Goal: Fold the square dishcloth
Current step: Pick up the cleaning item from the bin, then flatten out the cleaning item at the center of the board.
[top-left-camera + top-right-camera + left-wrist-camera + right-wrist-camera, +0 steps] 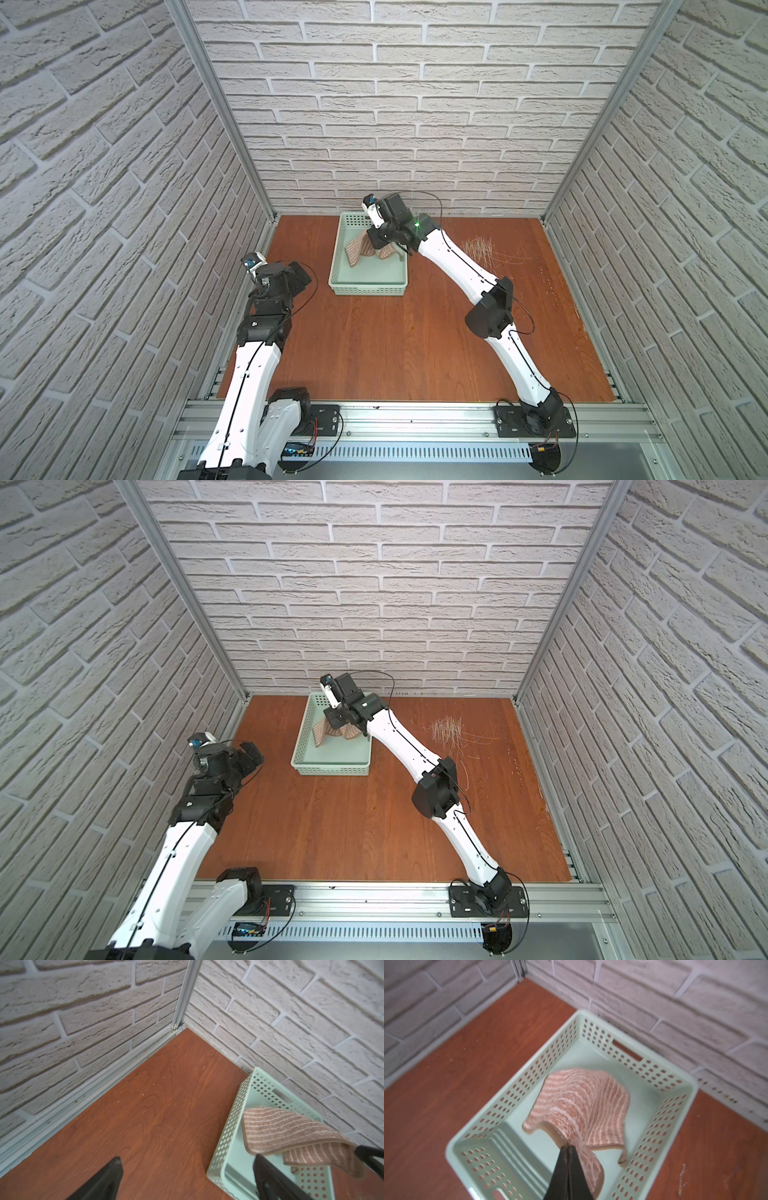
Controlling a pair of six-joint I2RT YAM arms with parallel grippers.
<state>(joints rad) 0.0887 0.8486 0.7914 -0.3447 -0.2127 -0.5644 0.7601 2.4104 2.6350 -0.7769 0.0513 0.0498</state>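
Two claws: left claw (187, 1178) spread; right claw (568, 1147) pinched on one square dishcloth (581, 1105) over one basket (517, 1088); one straw patch (478, 249)

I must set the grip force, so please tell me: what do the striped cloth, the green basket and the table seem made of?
The square dishcloth: soft woven fabric, likely cotton; it drapes, and a ribbed weave shows. The basket: moulded plastic, smooth, slightly glossy, with regular holes. The table: wood or wood-look laminate; grain shows, semi-matt.
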